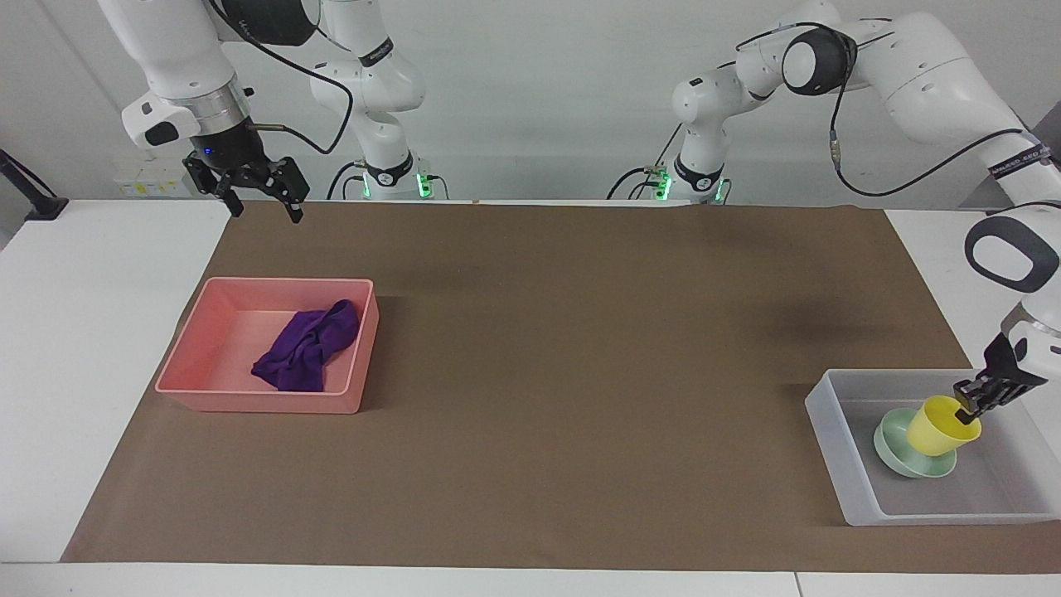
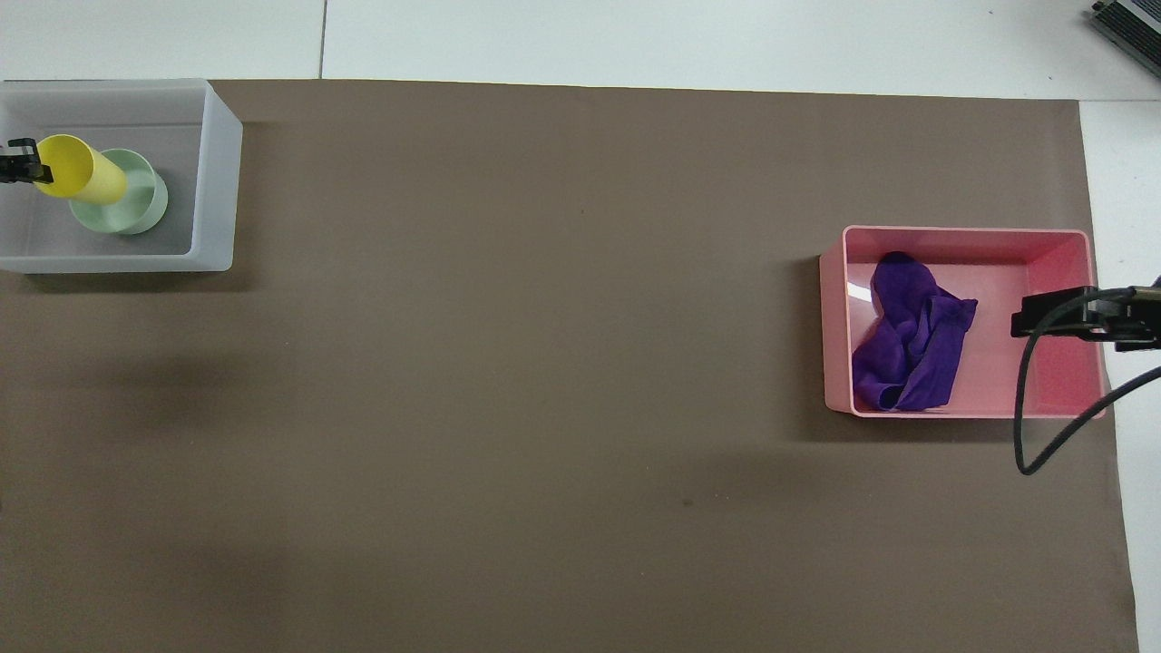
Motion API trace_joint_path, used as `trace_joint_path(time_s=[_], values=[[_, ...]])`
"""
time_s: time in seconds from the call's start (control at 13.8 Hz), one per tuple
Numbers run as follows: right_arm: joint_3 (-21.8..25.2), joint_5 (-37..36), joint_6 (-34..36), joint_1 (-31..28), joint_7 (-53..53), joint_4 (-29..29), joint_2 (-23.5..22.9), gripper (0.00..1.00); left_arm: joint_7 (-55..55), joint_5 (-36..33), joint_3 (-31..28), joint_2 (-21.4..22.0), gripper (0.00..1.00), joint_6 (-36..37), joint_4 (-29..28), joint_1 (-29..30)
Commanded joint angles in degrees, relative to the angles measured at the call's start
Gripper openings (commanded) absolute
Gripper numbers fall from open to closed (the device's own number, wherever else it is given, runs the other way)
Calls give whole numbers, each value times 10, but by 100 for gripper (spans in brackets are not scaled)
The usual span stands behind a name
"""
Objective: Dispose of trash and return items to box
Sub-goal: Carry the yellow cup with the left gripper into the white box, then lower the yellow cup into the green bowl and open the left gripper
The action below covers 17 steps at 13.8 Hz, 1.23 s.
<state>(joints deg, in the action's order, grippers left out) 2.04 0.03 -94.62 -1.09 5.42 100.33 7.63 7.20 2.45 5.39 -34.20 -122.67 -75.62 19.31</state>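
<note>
Robot lab: two mounted arms (image 1: pixel 912 50), brown-matted table (image 1: pixel 530 348).

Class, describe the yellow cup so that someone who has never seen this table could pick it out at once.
Find the translucent whitish box at the left arm's end of the table. Over the mint-green bowl in it, the left gripper holds a small cup by its rim, tilted. It alone is bright yellow.

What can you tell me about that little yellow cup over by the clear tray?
The yellow cup is a small, plain plastic-looking tumbler, smooth, with no handle. It tapers toward its base and hangs tilted, its mouth tipped upward toward the left gripper, which is shut on its rim. The cup is in the air over the translucent box, low over the mint-green bowl lying inside; whether its base touches the bowl cannot be told.
</note>
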Motion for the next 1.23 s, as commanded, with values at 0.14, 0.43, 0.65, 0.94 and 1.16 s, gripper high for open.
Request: trace_joint_path(time_s=[0.14, 0.43, 0.65, 0.94, 1.16], values=[[-2, -8, 0, -5, 4, -5, -3, 100, 9, 21, 6, -2, 0, -17, -17, 5], [-2, -8, -3, -5, 5, -4, -3, 100, 9, 19, 3, 1, 8, -21, -32, 7], [-2, -8, -6, -4, 7, 0, -2, 100, 8, 17, 3, 2, 67, -22, -33, 6], [-2, -7, -7, -4, 10, 1, -1, 100, 13, 11, 2, 11, 100, -17, -28, 0], [-2, -6, -8, -5, 9, 1, -1, 100, 60, -1, 4, 59, 100, -14, -56, -37]])
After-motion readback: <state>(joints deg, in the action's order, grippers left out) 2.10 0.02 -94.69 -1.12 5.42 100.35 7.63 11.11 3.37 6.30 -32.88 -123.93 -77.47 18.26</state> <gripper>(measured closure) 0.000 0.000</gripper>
